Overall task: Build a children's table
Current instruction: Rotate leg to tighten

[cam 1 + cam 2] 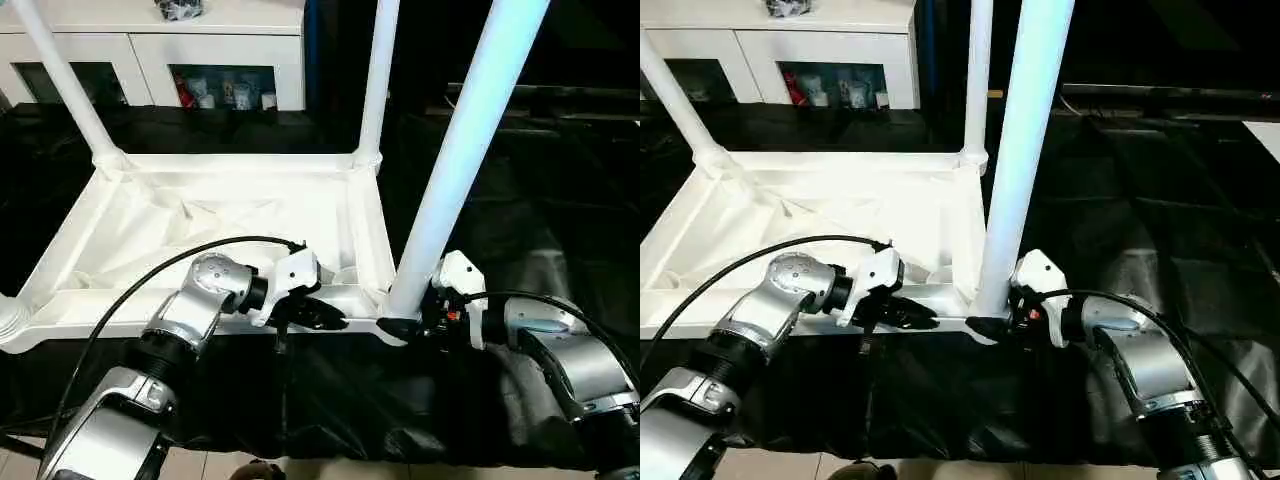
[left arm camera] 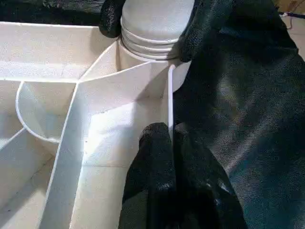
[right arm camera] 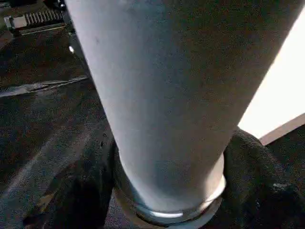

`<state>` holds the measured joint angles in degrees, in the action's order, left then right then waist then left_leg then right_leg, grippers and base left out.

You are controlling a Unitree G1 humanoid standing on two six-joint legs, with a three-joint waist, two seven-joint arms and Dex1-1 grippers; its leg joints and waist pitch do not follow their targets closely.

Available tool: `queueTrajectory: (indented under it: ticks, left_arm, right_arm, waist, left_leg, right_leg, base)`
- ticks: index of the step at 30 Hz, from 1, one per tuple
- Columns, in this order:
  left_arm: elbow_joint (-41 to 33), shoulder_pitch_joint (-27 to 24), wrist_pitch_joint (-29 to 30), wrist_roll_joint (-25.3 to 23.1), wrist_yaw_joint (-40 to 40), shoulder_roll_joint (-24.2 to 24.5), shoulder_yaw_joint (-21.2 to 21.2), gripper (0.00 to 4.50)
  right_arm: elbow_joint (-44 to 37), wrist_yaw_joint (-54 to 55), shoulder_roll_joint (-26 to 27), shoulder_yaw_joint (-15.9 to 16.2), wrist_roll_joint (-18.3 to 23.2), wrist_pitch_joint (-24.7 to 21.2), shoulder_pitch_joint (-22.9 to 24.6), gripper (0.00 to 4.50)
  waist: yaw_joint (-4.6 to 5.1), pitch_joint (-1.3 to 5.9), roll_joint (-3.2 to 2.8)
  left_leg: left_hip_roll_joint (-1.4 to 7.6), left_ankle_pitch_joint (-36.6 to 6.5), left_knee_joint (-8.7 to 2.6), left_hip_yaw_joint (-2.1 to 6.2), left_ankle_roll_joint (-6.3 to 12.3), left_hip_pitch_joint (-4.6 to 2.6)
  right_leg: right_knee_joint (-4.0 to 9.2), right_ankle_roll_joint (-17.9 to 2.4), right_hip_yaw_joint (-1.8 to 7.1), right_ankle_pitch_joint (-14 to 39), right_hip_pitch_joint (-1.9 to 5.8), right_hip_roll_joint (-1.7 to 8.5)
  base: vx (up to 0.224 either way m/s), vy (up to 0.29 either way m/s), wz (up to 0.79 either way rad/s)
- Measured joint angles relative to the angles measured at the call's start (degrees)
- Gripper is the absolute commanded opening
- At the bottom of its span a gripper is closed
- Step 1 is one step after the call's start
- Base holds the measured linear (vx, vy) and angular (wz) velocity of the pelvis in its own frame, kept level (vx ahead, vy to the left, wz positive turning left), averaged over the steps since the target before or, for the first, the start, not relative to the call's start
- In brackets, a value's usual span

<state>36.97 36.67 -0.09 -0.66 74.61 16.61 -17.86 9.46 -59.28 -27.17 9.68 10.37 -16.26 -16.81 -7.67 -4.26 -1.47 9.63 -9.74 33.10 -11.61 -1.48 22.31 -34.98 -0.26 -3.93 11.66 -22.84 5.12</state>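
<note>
Smooth white plastic table [image 1: 215,215], seemingly on matt black cloth [image 1: 350,400].

The upturned children's table [image 1: 215,215] lies ahead of the left gripper [image 1: 318,318], which pinches its near rim, while the right gripper [image 1: 402,322] straddles the near-right leg [image 1: 455,165] base.

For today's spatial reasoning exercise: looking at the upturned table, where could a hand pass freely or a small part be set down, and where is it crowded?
Free: the tabletop's underside between the two far legs and the near rim, and the black cloth to its right. Crowded: the near right corner, where the left gripper pinches the rim and the right gripper brackets the near leg.
</note>
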Motion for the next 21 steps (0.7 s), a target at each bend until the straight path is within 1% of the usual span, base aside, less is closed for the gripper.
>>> queueTrajectory:
  ticks: [3,5,8,13,15,17,18,19,20,21]
  left_arm:
    - [0.2,0.0,0.3,-0.6,-2.8,-0.6,0.2,0.00]
    - [1.7,0.5,1.2,-1.6,-7.7,-1.9,1.5,0.00]
    - [3.3,2.0,2.6,-3.2,-13.9,-3.9,1.9,0.00]
    - [3.8,2.6,6.2,-4.7,-23.6,-8.4,3.0,0.00]
    - [3.8,2.7,7.0,-5.4,-26.2,-9.6,3.0,0.00]
    - [3.8,2.9,7.4,-5.8,-27.7,-10.4,3.0,0.00]
    - [3.8,2.9,7.4,-5.8,-27.9,-10.5,3.0,0.00]
    - [3.8,3.0,7.4,-5.8,-27.9,-10.5,3.0,0.00]
    - [3.8,3.0,7.2,-5.8,-27.6,-10.5,3.0,0.00]
    - [3.8,3.0,7.0,-5.8,-27.3,-10.5,3.0,0.00]
  right_arm:
    - [0.0,4.0,1.8,-0.8,-1.0,0.0,0.5,2.72]
    - [2.8,11.2,6.3,-2.7,-2.2,0.5,-0.2,2.72]
    - [6.6,20.9,11.2,-4.5,-3.7,0.9,-2.1,2.72]
    - [12.3,35.8,18.8,-8.4,-4.9,1.4,-5.7,2.72]
    - [13.8,40.3,21.1,-9.3,-5.8,1.5,-7.1,2.72]
    - [14.4,43.2,22.0,-9.4,-6.6,1.6,-7.8,2.72]
    - [14.5,43.6,22.1,-9.4,-6.6,1.8,-7.9,3.07]
    - [14.5,43.7,22.2,-9.5,-6.6,2.1,-7.9,3.28]
    - [14.5,43.6,22.2,-9.6,-6.5,2.2,-7.8,3.42]
    - [14.4,43.2,22.1,-9.7,-6.5,2.3,-7.8,3.45]
  waist:
    - [0.00,0.04,0.07]
    - [0.50,0.10,0.20]
    - [1.35,0.07,0.21]
    - [2.44,0.08,0.11]
    - [2.61,0.08,0.09]
    - [2.61,0.09,0.06]
    - [2.59,0.10,0.05]
    - [2.59,0.11,-0.01]
    - [2.59,0.11,-0.06]
    - [2.58,0.11,-0.10]
  left_leg:
    - [0.00,0.0,-0.01,0.00,-0.01,-0.14]
    - [0.00,0.0,-0.03,0.00,-0.04,-0.26]
    - [-0.07,0.0,-0.07,0.01,-0.06,-0.28]
    - [-0.16,0.0,-0.07,0.01,-0.06,-0.29]
    - [-0.18,0.0,-0.10,0.00,-0.06,-0.28]
    - [-0.18,0.0,-0.13,0.00,-0.06,-0.27]
    - [-0.18,0.0,-0.14,0.00,-0.06,-0.27]
    - [-0.18,0.0,-0.14,0.00,-0.06,-0.27]
    - [-0.18,0.0,-0.16,0.00,-0.06,-0.26]
    - [-0.18,0.0,-0.18,0.00,-0.06,-0.26]
  right_leg:
    - [-0.02,0.0,0.01,0.0,0.11,0.00]
    - [-0.03,-0.1,0.01,-0.1,0.17,0.00]
    - [0.09,0.1,0.01,0.0,0.16,0.07]
    - [0.37,0.0,0.05,0.0,0.16,0.12]
    - [0.42,-0.1,0.05,-0.1,0.15,0.12]
    - [0.53,0.0,0.05,-0.3,0.15,0.12]
    - [0.54,0.0,0.05,-0.4,0.15,0.12]
    - [0.56,0.0,0.05,-0.5,0.15,0.12]
    - [0.56,-0.1,0.05,-0.6,0.14,0.12]
    - [0.56,-0.2,0.05,-0.7,0.13,0.12]
  base:
    - [0.000,0.000,0.00]
    - [0.000,0.000,0.00]
    - [0.000,0.000,0.00]
    - [0.000,0.000,0.00]
    - [0.000,0.000,0.00]
    - [0.000,0.000,0.00]
    - [0.000,0.000,0.00]
    - [0.000,0.000,0.00]
    - [0.000,0.000,0.00]
    - [0.000,0.000,0.00]
